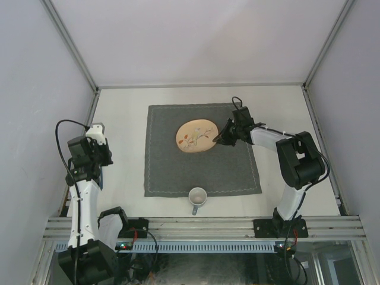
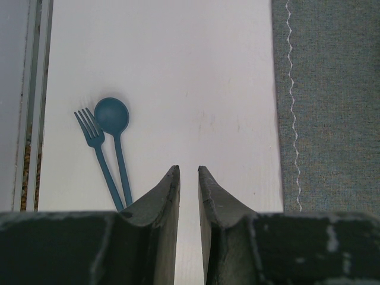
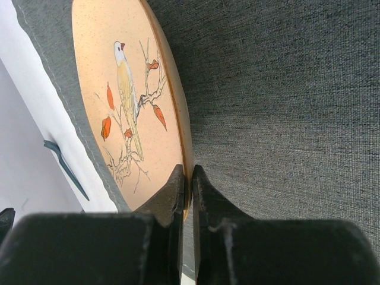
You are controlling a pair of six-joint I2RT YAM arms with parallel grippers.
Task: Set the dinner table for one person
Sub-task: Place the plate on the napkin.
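A tan plate (image 1: 195, 136) painted with a bird lies on the square dark grey cloth (image 1: 202, 172) spread on the off-white dinner table (image 1: 279, 107). My right gripper (image 3: 189, 168) is shut on the plate's (image 3: 133, 95) right rim, one finger on top and one beneath. A teal fork (image 2: 95, 148) and a teal spoon (image 2: 114, 130) lie side by side on the bare table near the left rail. My left gripper (image 2: 189, 169) hangs above the table just right of them. Its jaws stand a narrow gap apart with nothing between them.
A small grey cup (image 1: 197, 196) stands at the cloth's near edge, handle toward me. Metal rails (image 1: 89, 124) border the table on all sides, with walls close behind. The cloth's stitched left edge (image 2: 291, 107) runs just right of my left gripper.
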